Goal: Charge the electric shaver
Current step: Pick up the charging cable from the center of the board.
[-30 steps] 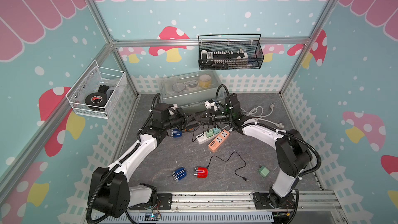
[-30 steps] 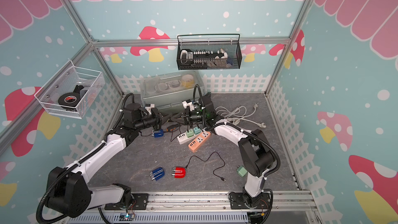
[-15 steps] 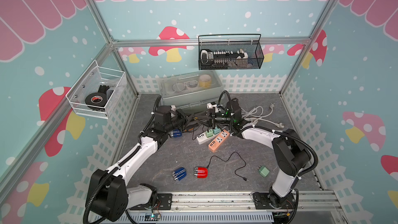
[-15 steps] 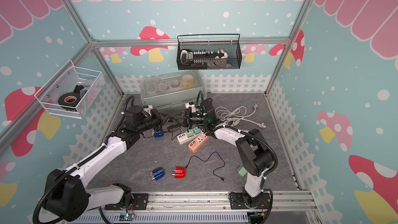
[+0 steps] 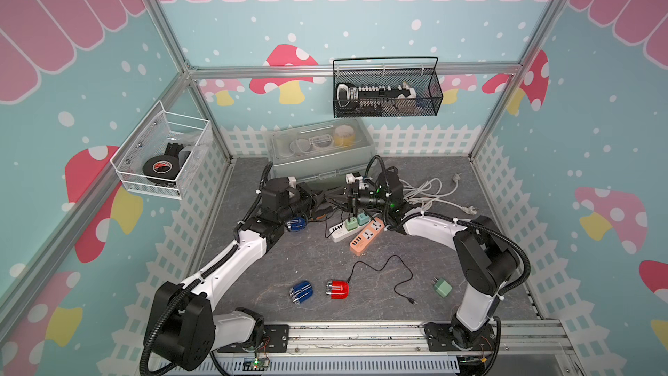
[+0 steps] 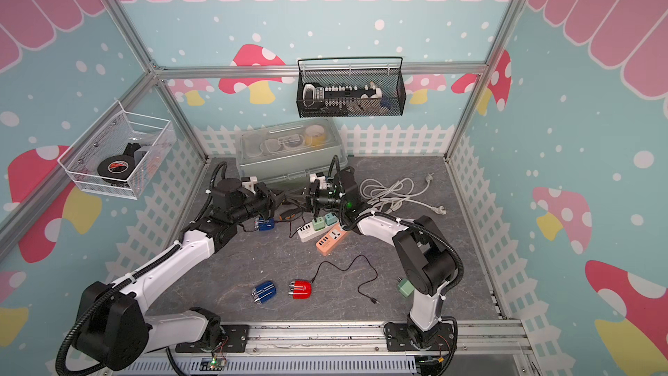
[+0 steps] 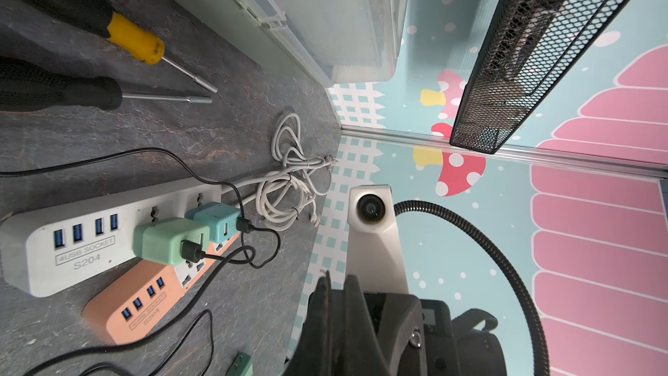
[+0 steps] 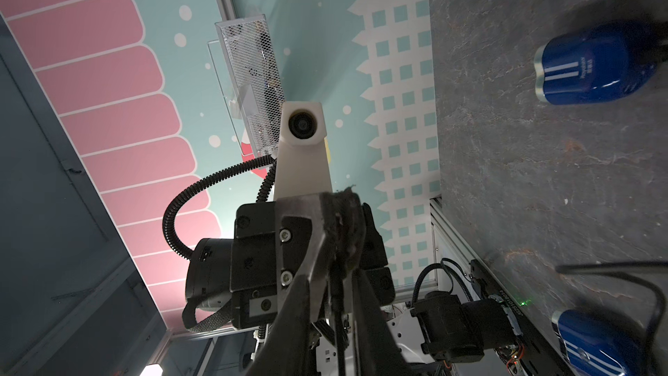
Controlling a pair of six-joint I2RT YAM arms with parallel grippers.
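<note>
A blue electric shaver (image 5: 296,223) (image 6: 265,224) (image 8: 596,66) lies on the table just in front of my left gripper (image 5: 322,197) (image 7: 339,280). That gripper is shut, and I see nothing between its fingers. My right gripper (image 5: 334,197) (image 8: 339,218) faces it tip to tip and is slightly open around a thin black cable (image 8: 338,302) that runs between its fingers. Black cables are plugged into two green chargers (image 7: 170,240) on the white power strip (image 7: 43,251). Whether the blue shaver is plugged in stays hidden.
An orange power strip (image 5: 367,236) lies beside the white one. Two screwdrivers (image 7: 133,37) rest under the grippers, in front of a clear lidded box (image 5: 321,153). A white cable bundle (image 5: 426,193) lies to the right. Near the front are a blue shaver (image 5: 302,291), a red shaver (image 5: 338,289) with its cable, and a loose green charger (image 5: 442,288).
The two grippers were already tip to tip and have hardly moved. The blue shaver by the left gripper has stayed put.
</note>
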